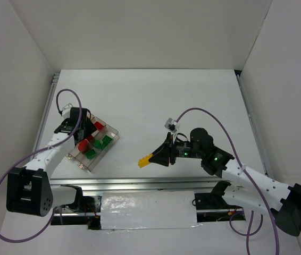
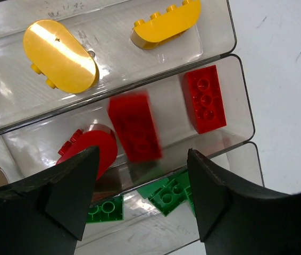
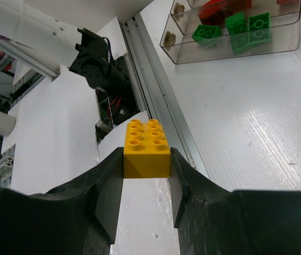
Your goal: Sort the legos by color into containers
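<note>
Right hand [image 3: 146, 183] clenches a yellow brick [image 3: 147, 146] well apart from the tray [image 2: 156, 81], probably to carry it to the tray's yellow compartment. Left hand [image 2: 142, 180] hangs released over the tray's middle compartment, which holds red bricks [image 2: 206, 98]; green bricks [image 2: 166, 196] fill the next.

Clear tray [image 2: 118, 58]; yellow brick [image 3: 147, 150]; red bricks [image 2: 205, 98]; green bricks [image 2: 167, 197]; white table [image 1: 156, 101]

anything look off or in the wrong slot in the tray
Nothing is missorted: the tray holds yellow bricks, red bricks and green bricks each in their own compartment. Only oddity: one red brick below the open left gripper is blurred and still falling. The right gripper holds a yellow brick away from the tray.
</note>
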You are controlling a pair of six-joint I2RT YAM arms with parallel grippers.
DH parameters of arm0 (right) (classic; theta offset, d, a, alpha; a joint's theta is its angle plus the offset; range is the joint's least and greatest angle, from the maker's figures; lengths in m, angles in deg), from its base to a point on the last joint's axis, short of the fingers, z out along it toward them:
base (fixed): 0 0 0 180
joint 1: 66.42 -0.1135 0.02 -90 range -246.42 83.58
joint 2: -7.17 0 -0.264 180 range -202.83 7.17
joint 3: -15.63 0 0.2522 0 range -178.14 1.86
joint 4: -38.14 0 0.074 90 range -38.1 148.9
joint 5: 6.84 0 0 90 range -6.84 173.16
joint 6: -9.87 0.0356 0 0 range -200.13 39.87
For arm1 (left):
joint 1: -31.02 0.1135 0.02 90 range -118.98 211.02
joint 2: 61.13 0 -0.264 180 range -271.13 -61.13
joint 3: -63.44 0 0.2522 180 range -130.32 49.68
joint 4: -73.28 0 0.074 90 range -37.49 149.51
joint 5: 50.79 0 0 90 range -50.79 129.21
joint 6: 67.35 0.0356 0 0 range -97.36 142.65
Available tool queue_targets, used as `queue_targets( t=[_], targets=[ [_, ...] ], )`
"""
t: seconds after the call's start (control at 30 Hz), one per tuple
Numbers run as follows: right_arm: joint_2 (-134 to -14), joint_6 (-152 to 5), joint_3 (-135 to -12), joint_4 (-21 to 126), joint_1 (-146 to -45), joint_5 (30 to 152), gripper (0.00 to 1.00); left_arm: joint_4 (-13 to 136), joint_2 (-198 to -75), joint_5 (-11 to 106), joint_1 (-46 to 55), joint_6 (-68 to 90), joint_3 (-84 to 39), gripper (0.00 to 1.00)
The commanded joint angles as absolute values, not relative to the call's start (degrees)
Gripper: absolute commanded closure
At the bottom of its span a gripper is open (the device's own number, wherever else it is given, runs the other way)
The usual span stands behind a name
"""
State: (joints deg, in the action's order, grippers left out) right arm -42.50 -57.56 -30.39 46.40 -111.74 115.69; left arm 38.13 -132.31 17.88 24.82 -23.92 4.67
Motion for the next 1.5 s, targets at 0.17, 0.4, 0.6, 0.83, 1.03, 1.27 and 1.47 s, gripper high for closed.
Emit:
queue_targets(
  t=[0.17, 0.4, 0.6, 0.83, 1.03, 1.27, 1.47],
  targets=[
    [-42.48, -57.8, -30.48, 43.55, -111.42, 116.21, 1.0, 39.56, -131.01, 22.32, 27.59, -24.29, 4.33, 0.13],
    [-44.68, -54.39, -30.92, 41.27, -111.42, 112.96, 1.0, 47.11, -119.85, 45.29, 26.98, -16.48, 7.31, 0.13],
    [-45.65, -51.65, -31.53, 37.75, -111.25, 114.44, 1.0, 52.57, -115.27, 79.91, 23.21, -9.79, 7.32, 0.14],
    [-44.68, -48.58, -31.97, 33.27, -111.25, 119.45, 1.0, 63.54, -107.47, 96.32, 11.52, -9.78, 10.12, 0.14],
    [-43.72, -47.34, -33.11, 32.39, -111.33, 121.56, 1.0, 68.39, -104.99, 98.71, 5.97, -12.77, 11.36, 0.14],
    [-42.14, -47.6, -34.17, 32.65, -111.33, 123.85, 1.0, 64.18, -108.32, 93.44, -0.26, -9.79, 10.66, 0.16],
    [-41.34, -48.49, -34.52, 33.36, -111.33, 123.59, 1.0, 63.82, -111.23, 89.75, -4.57, -8.91, 9.87, 0.2]
  ],
)
